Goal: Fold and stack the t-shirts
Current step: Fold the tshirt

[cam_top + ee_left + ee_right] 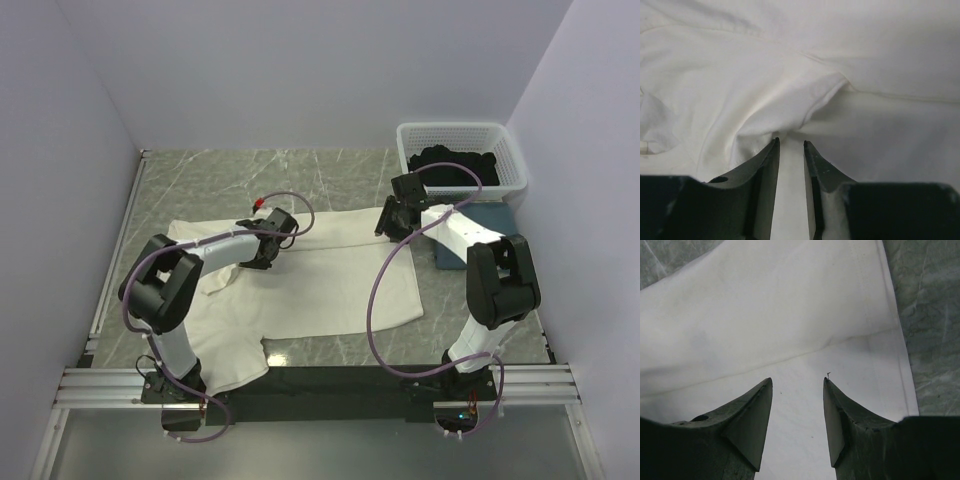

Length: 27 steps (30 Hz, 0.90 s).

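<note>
One cream cotton t-shirt [330, 275] is lying spread out on the grey, marble-veined tabletop [200, 180], its soft cloth sitting smooth and flat towards the right and rumpling into folds towards the left, with a sleeve trailing to the near edge. Its far strip is lying doubled over, showing a straight crease and a stitched hem.

The left claw [268, 243] is pressing down on the shirt's far left part. In the left wrist view its dark, wedge-shaped fingertips [771, 152] are standing only a narrow slit apart, and creases in the cloth are gathering to a pucker right at their tips, but it is not yet pinching a ridge of the fabric.

The right claw [386, 218] is hanging over the shirt's far right corner, just inside the hemmed edge. Its fingers [760, 405] are spreading wide apart with flat cloth showing between them, and it is gripping nothing.

At the far right, a white plastic lattice basket [510, 160] is holding a heap of black clothing [455, 165], and a folded blue-grey cloth [495, 215] is lying just near of it.
</note>
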{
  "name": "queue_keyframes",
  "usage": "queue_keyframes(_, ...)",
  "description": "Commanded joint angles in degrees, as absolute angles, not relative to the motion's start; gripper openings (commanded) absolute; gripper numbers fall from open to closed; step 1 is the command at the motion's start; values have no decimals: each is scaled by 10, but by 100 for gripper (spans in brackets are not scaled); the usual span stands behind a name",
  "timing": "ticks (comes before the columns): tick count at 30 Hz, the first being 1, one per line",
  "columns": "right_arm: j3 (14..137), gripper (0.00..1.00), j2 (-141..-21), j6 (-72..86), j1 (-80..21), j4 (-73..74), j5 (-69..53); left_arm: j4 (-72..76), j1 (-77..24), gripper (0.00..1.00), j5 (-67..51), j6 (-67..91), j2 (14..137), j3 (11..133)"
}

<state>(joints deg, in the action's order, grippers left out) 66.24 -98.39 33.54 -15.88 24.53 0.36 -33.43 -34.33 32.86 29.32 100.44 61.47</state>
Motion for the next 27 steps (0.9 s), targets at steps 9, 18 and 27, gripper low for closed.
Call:
queue_keyframes(9, 654, 52, -961, 333, -157, 235, 5, -296, -338, 34, 424, 284, 1028, 628)
queue_keyframes(18, 659, 52, -970, 335, -157, 234, 3, -285, -324, 38, 435, 271, 1046, 634)
queue_keyframes(27, 656, 52, -975, 337, -157, 229, 3, -281, -316, 23, 435, 262, 1051, 635)
